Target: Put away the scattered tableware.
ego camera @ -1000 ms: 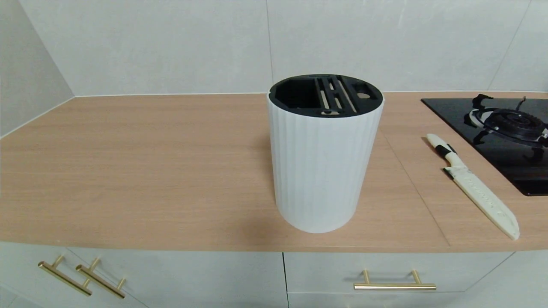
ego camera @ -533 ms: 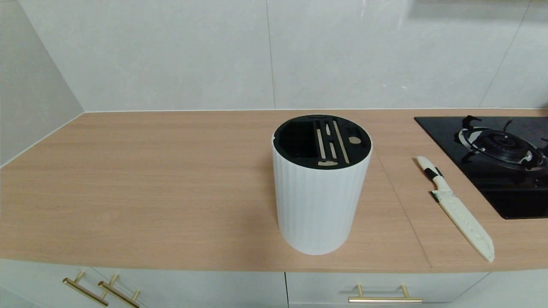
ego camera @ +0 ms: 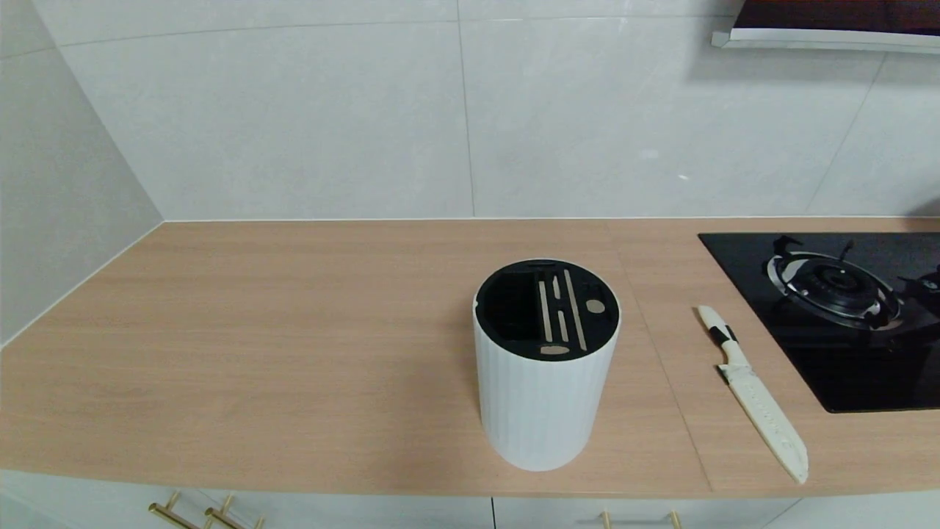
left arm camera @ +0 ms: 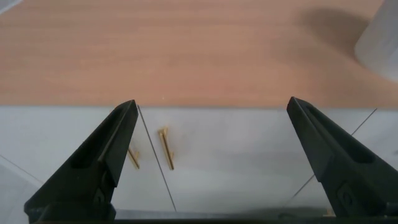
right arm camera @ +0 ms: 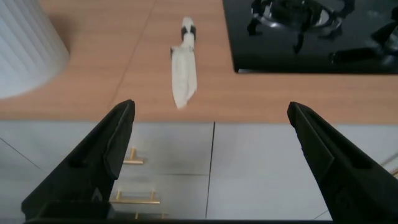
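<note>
I see the knife (ego camera: 750,393) lying flat on the bench (ego camera: 294,353), between the white ribbed holder (ego camera: 545,397) and the hob (ego camera: 830,308), touching neither, its blade tip toward the front edge. My left tool (left arm camera: 211,104) and right tool (right arm camera: 211,107) both hang by the bench's front edge, fingers spread wide, gripping nothing.

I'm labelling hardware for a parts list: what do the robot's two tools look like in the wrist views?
The left tool and the right tool look alike. Each has two matte black fingers, broad at the base and tapering to narrow tips, with flat faces and a shallow recessed slot along the side.
</note>
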